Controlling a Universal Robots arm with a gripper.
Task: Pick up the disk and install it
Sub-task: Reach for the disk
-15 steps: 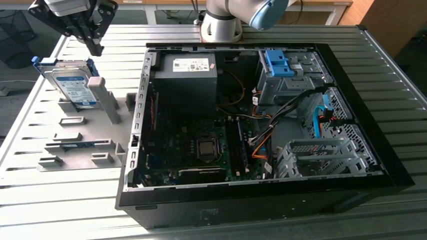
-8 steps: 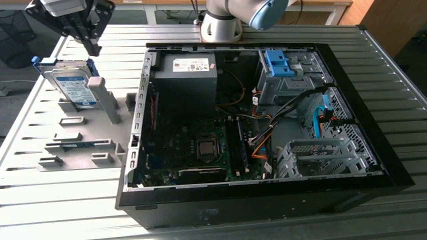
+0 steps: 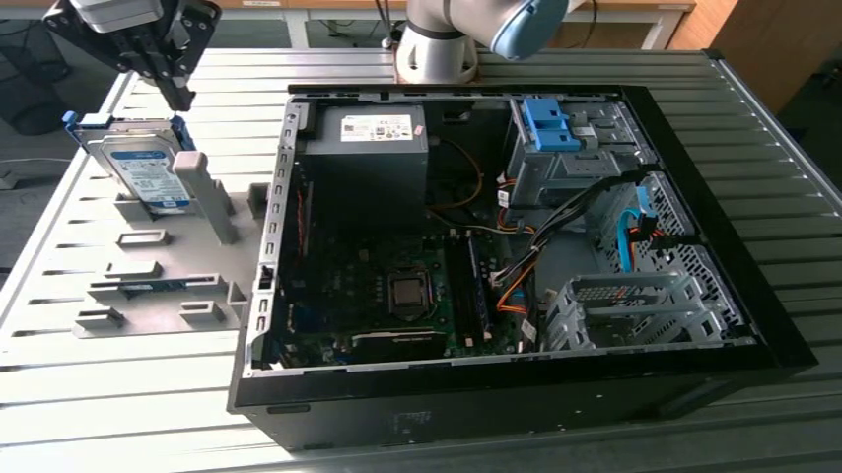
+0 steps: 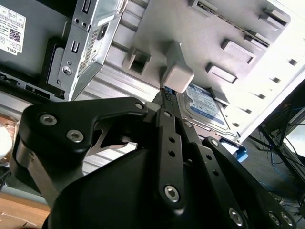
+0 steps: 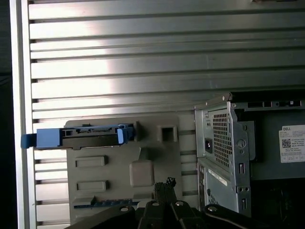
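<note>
One disk (image 3: 138, 169), one pincer (image 3: 180, 99) close by

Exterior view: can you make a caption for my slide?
The gripper, fingers shut, hangs near the disk standing in a grey holder beside the open computer case.

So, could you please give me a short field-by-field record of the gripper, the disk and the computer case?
gripper: fingers shut, empty, hovers close above the disk
disk: stands on edge in the grey holder, not yet installed
grey holder: on the table, to the exterior view's left of the computer case
computer case: lies on the table, side open
</note>
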